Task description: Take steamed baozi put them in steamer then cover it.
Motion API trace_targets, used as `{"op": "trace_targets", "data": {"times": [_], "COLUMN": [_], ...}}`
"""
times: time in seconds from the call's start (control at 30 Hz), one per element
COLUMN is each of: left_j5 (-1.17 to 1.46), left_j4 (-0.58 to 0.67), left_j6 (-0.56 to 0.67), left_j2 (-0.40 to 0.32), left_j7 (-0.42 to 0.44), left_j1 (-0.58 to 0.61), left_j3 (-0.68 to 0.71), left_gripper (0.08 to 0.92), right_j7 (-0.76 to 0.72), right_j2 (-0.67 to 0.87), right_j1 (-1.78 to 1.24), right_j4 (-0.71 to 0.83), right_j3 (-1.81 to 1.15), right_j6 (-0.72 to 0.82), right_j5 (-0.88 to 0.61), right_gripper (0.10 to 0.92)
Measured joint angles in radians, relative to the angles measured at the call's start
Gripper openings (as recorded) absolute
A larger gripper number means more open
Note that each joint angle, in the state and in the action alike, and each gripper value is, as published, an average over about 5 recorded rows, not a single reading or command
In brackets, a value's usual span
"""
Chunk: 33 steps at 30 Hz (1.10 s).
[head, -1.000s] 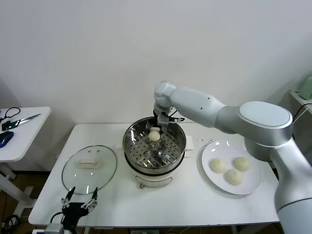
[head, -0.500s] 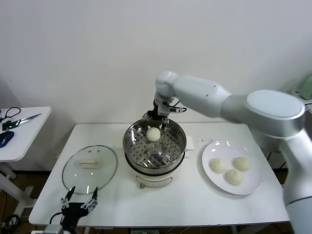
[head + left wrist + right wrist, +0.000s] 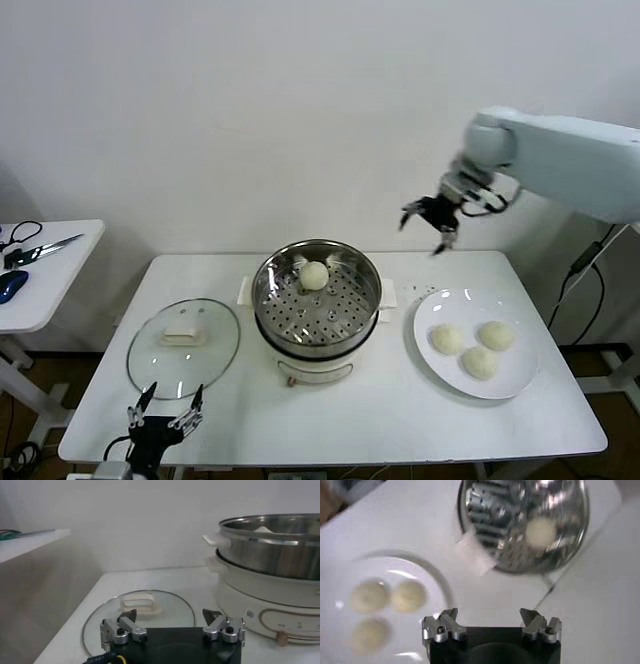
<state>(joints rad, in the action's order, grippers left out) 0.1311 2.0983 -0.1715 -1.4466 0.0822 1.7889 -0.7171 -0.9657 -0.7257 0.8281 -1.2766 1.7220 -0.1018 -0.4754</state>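
Note:
The steel steamer stands mid-table on its cream base and holds one baozi at the far side of its perforated tray; it also shows in the right wrist view with the baozi. Three baozi lie on the white plate, seen too in the right wrist view. The glass cover lies flat on the table left of the steamer. My right gripper is open and empty, raised high between steamer and plate. My left gripper is open, parked low at the front left, near the cover.
A side table at far left carries scissors and a blue object. The wall stands close behind the main table. The table's front edge runs just beyond my left gripper.
My right gripper let go of the baozi in the steamer, rose out of the pot and swung right and up toward the plate side. The left arm has not moved.

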Motion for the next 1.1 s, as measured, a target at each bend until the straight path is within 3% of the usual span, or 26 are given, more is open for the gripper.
{"op": "trace_targets", "data": {"times": [0.4,1.1], "left_j5": [-0.008,-0.025], "left_j4": [-0.002,-0.013], "left_j6": [0.0,0.011], "left_j2": [-0.001,-0.012], "left_j7": [0.002,0.002], "left_j1": [0.005,0.009], "left_j3": [0.005,0.006], "left_gripper": [0.823,0.823], "right_j7": [0.098,0.167], "right_j2": [0.097,-0.006], "right_j1": [-0.191,-0.491], "right_j4": [-0.101,0.058], "right_j3": [-0.054,-0.272], "right_j6": [0.334,0.444], "right_j5": [0.004,0.063], "right_gripper": [0.823,0.821]}}
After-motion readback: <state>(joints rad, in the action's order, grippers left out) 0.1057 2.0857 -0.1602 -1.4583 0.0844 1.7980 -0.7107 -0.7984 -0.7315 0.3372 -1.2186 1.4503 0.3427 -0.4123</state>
